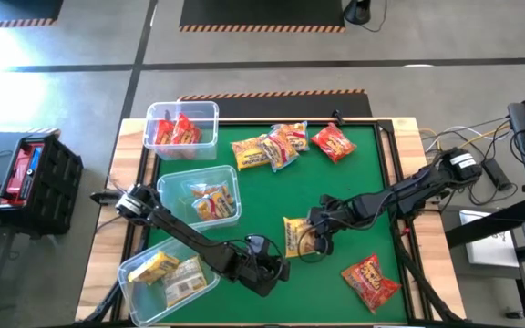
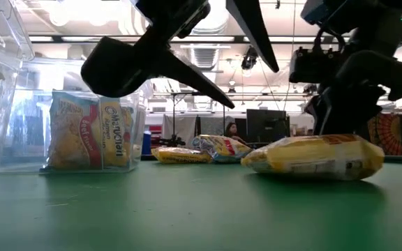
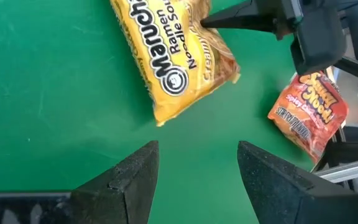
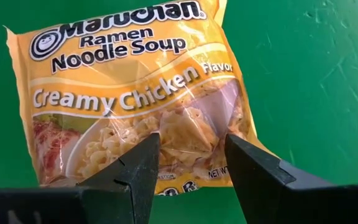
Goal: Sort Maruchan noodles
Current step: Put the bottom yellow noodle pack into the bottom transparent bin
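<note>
Right gripper point(image 4: 188, 165) part open over yellow Creamy Chicken packet point(image 4: 135, 93), nothing gripped. Left gripper point(image 3: 194, 168) open, empty, just beside. Red packet point(image 1: 370, 281) nearby, near surface corner.

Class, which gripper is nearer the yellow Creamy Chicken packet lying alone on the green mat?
Right. The right gripper hovers open at the yellow packet, its fingers over one end. The left gripper sits open off the packet, nearer the table's front edge.
</note>
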Controlling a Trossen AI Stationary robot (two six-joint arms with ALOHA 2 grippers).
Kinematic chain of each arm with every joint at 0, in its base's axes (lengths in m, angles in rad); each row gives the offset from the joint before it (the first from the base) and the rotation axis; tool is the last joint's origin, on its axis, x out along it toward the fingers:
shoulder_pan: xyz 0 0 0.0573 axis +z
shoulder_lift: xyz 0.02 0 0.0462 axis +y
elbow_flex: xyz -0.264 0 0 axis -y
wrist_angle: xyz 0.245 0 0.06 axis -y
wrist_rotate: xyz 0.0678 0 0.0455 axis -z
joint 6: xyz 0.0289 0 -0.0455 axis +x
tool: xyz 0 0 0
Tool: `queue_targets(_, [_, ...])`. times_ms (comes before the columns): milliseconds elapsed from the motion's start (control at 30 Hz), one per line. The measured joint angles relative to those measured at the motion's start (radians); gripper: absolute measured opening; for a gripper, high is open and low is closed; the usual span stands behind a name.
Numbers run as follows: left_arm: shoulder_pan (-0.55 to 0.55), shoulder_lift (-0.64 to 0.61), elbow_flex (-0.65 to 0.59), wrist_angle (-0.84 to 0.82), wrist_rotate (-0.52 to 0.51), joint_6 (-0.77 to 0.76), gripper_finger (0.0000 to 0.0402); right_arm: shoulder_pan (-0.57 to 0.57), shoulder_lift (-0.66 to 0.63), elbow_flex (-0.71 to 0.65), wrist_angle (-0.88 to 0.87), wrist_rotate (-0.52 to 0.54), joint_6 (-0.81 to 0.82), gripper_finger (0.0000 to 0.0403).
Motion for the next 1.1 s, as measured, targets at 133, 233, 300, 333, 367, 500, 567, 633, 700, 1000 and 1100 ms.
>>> queue_targets(133, [0.022,0.004,0.0,-0.002,0.004,0.05,0.0201,-0.001,0.0,-0.049,0.066,-0.002,0.026,0.0176])
queue_targets(233, [0.044,0.004,0.0,-0.006,0.036,0.09,0.0201,-0.001,0.001,-0.076,0.118,-0.001,0.054,0.0176])
queue_targets(300, [0.056,0.005,0.0,-0.006,0.067,0.113,0.0201,-0.001,-0.009,-0.075,0.12,-0.002,0.078,0.0176])
queue_targets(333, [0.061,0.005,0.0,-0.006,0.079,0.12,0.0201,0.0,-0.024,-0.072,0.119,-0.003,0.088,0.0176])
queue_targets(367, [0.063,0.004,0.0,-0.006,0.083,0.124,0.0201,0.0,-0.043,-0.068,0.118,-0.005,0.105,0.0176])
queue_targets(500, [0.062,0.004,0.001,-0.006,0.098,0.124,0.0201,0.0,-0.136,-0.054,0.096,-0.031,0.133,0.0176])
queue_targets(567, [0.059,0.004,0.001,-0.005,0.098,0.121,0.0201,0.0,-0.187,-0.05,0.071,-0.043,0.162,0.0176])
queue_targets(633, [0.058,0.004,0.001,-0.004,0.098,0.116,0.0201,0.005,-0.23,-0.043,0.069,-0.045,0.185,0.0176])
queue_targets(700, [0.059,0.004,0.001,0.0,0.098,0.114,0.0201,0.016,-0.252,-0.046,0.028,-0.047,0.2,0.0176])
queue_targets(1000, [0.06,0.002,0.001,0.023,0.069,0.104,0.0201,0.078,-0.169,-0.069,0.018,-0.043,0.25,0.0176])
queue_targets(1100, [0.06,0.002,0.001,0.033,0.065,0.103,0.0201,0.081,-0.099,-0.065,0.039,-0.043,0.25,0.0176])
